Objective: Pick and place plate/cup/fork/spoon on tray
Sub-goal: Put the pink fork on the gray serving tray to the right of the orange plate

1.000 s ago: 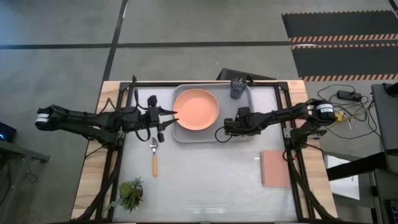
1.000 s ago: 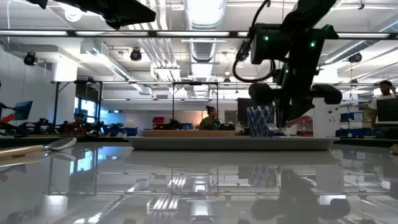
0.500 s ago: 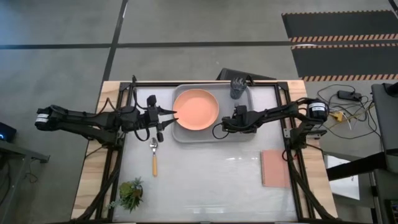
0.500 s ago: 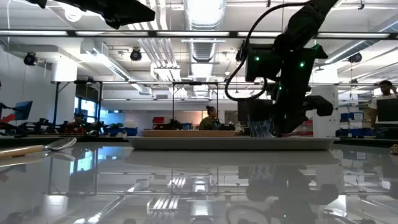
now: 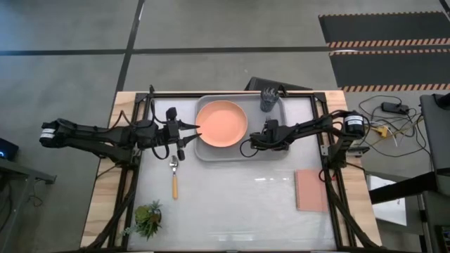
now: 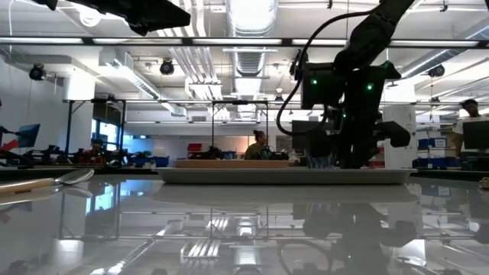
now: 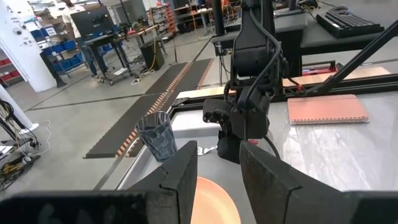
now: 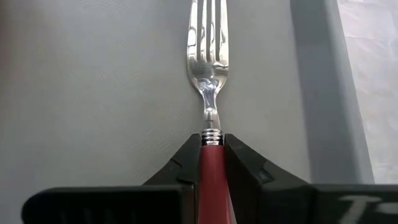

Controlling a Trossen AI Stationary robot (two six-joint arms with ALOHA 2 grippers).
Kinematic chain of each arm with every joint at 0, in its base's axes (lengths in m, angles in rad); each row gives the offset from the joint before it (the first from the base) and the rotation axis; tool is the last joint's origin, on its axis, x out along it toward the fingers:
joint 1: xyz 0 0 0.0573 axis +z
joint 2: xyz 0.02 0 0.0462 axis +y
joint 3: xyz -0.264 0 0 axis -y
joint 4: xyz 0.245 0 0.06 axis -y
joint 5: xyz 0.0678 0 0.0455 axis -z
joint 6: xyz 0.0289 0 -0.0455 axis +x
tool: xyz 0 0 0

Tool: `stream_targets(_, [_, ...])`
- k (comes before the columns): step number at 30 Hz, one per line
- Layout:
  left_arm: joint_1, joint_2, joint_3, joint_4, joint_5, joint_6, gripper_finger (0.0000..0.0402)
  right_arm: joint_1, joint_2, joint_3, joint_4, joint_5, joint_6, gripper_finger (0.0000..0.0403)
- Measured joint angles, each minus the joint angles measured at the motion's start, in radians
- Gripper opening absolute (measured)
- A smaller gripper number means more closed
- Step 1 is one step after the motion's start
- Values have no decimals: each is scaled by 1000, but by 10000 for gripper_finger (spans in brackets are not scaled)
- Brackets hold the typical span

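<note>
The grey tray (image 5: 281, 151) holds the salmon plate (image 5: 221, 123) and the dark cup (image 5: 268, 100) at its far right corner. My right gripper (image 5: 247, 149) hangs low over the tray's near part, right of the plate, and is shut on the fork (image 8: 208, 37). My left gripper (image 5: 193, 130) is open and empty at the tray's left edge, beside the plate's rim. The orange-handled spoon (image 5: 174, 177) lies flat on the table, near and left of the tray. My right gripper pinches the fork's red handle (image 8: 211, 163) between its two fingers, right behind the metal collar. The fingers lie along the fork. The silver tines (image 8: 208, 25) stick out ahead, close over the tray floor. I cannot tell whether they touch it.
A pink-brown pad (image 5: 311, 190) lies at the table's near right. A small green plant (image 5: 148, 218) stands at the near left corner. The tray's raised rim (image 8: 317, 93) runs beside the fork. People show in the room beyond the table.
My right gripper has gone down toward the tray floor and a little toward the table's left edge, carrying the fork, and has stayed shut on it.
</note>
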Motion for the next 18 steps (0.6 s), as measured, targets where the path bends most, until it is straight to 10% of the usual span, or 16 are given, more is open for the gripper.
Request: stream_targets(18, [0, 0, 0, 0, 0, 0, 105, -5, 2, -1, -4, 8, -25, 123])
